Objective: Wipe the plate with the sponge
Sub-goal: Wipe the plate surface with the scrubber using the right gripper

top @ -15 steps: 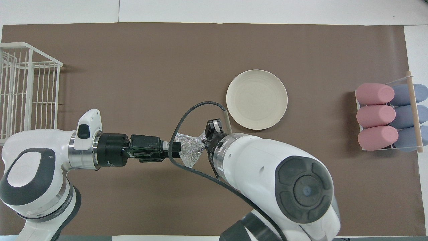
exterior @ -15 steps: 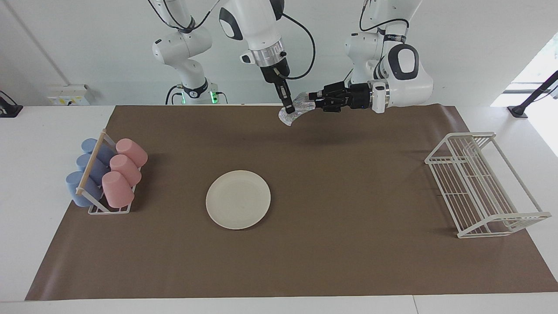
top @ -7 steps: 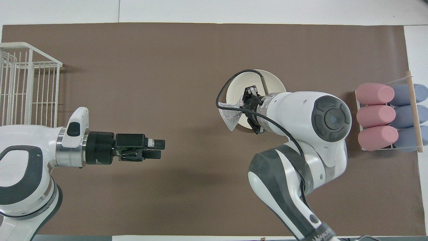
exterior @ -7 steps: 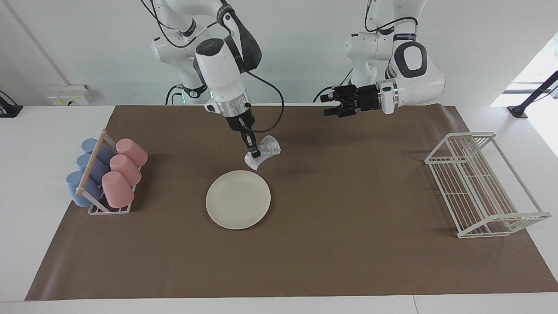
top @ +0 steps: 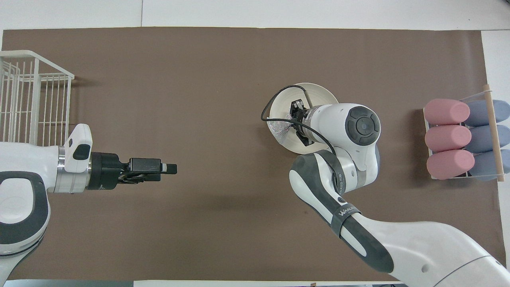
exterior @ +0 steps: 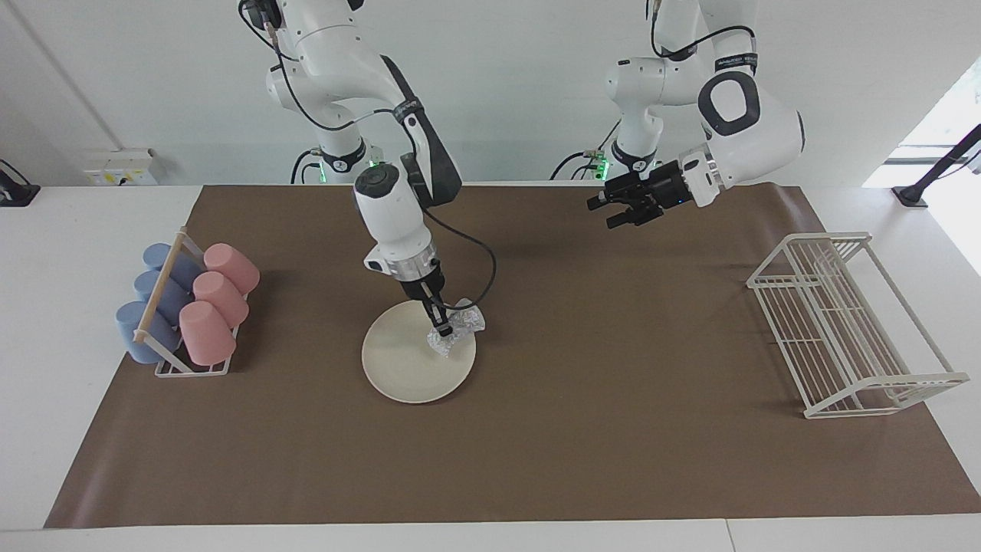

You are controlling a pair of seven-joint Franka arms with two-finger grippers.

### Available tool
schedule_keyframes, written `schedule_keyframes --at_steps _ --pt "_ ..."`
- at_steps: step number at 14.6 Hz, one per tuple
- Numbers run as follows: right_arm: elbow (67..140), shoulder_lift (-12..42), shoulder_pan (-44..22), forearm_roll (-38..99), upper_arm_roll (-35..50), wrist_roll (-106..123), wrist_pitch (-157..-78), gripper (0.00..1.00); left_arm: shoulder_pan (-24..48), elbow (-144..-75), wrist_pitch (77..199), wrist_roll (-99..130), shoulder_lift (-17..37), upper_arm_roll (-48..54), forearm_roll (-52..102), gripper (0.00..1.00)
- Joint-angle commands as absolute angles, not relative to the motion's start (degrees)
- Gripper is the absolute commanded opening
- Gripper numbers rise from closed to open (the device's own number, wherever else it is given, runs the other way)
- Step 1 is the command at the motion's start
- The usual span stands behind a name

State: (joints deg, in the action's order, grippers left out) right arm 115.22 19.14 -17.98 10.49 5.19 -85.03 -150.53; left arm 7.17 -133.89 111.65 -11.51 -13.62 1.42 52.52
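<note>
Both arms are glossy white with dark grey joint caps, a silver ring and black housing just above each black end effector, the right end effector (exterior: 438,328) trailed by a looping black cable.

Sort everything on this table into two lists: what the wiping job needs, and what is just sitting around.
Needed for the job:
- round cream-white shallow plate
- silvery-grey glittery mesh sponge, over the plate's rim
- right gripper, holding the sponge

Sitting around:
- pink cups and blue cups in their rack
- white wire dish rack
- left gripper, drawing back over the brown mat
</note>
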Motion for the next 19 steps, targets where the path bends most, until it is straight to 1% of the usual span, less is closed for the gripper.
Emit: schedule_keyframes --at_steps 1,4,6,7,9,12,16,17,19 --pt "114.87 20.92 -16.17 11.51 5.89 -81.57 -151.35 0.00 5.98 -133.24 114.61 -8.97 -13.01 1.76 43.71 1.00" --pt "116.10 20.83 -14.16 11.51 5.80 -75.54 -151.43 0.00 4.40 -133.15 115.40 -8.62 -12.92 1.76 36.15 1.00" --pt "116.37 20.83 -10.39 11.51 5.80 -66.14 -151.26 0.00 4.22 -133.15 115.92 -6.95 -12.75 1.76 31.14 1.00" --pt "116.45 20.92 -9.07 11.51 5.80 -63.14 -151.26 0.00 4.22 -132.72 116.62 -5.81 -12.22 1.76 29.98 1.00" --pt "116.46 20.92 -8.53 11.51 5.80 -61.44 -151.26 0.00 4.22 -131.93 116.81 -4.23 -11.78 1.76 28.83 1.00" --pt "116.54 20.83 -9.49 11.60 5.98 -62.75 -151.09 0.00 3.78 -131.66 117.42 -3.78 -11.69 1.67 26.73 1.00" --pt "116.89 21.09 -17.20 11.60 5.98 -77.39 -151.70 0.00 3.69 -130.43 117.86 -3.60 -11.78 1.76 24.52 1.00" --pt "116.89 21.18 -18.27 11.60 5.89 -79.35 -152.31 0.00 3.60 -129.91 117.86 -3.60 -11.69 1.76 24.52 1.00" --pt "117.24 21.18 -18.11 11.60 5.89 -79.37 -153.72 0.00 3.52 -129.55 117.86 -3.60 -11.69 1.76 24.52 1.00"
